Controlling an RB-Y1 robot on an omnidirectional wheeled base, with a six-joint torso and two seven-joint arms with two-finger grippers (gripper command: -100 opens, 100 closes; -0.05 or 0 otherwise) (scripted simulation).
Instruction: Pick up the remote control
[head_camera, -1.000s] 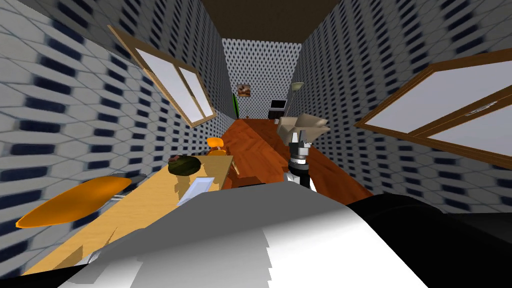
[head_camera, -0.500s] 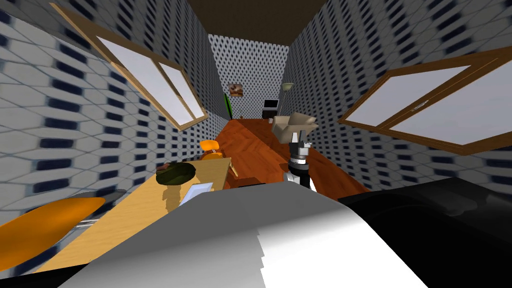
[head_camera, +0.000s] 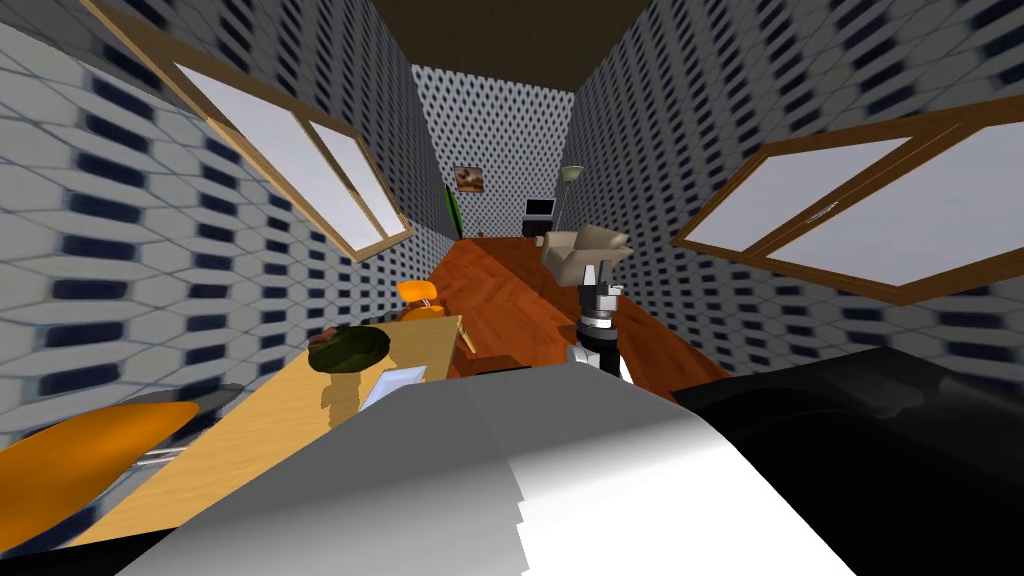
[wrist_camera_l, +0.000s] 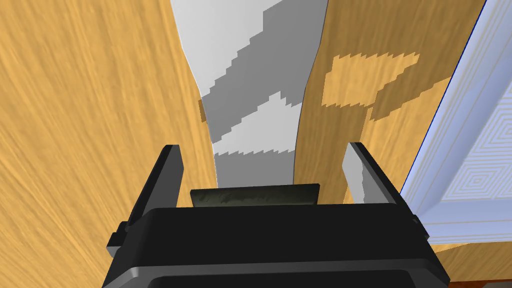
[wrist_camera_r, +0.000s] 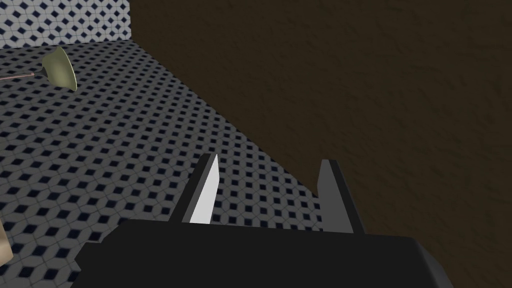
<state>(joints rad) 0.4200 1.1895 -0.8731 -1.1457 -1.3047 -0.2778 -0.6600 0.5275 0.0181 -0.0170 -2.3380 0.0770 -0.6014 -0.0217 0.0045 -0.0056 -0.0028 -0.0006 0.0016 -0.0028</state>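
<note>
My left gripper (wrist_camera_l: 262, 146) hangs open just above the light wooden table (wrist_camera_l: 90, 125). A dark, flat, bar-shaped thing (wrist_camera_l: 255, 195), seemingly the remote control seen end on, lies between the two fingers close to the gripper's body. Neither finger touches it; a gap shows on each side. My right gripper (head_camera: 597, 272) is held up in front of me over the red-brown floor, and its fingers (wrist_camera_r: 206, 192) stand open with nothing between them.
On the table (head_camera: 270, 420) sit a dark olive bowl-like thing (head_camera: 350, 348) and a pale blue-white flat thing (head_camera: 395, 383), whose edge lies just beside my left gripper (wrist_camera_l: 465, 150). Orange chairs (head_camera: 85, 450) (head_camera: 418, 292) stand by the table. A beige armchair (head_camera: 585, 245) is farther off.
The whole head view has shifted and rolled a little, so my head or base has turned. The right arm keeps its pose; nothing on the table has moved.
</note>
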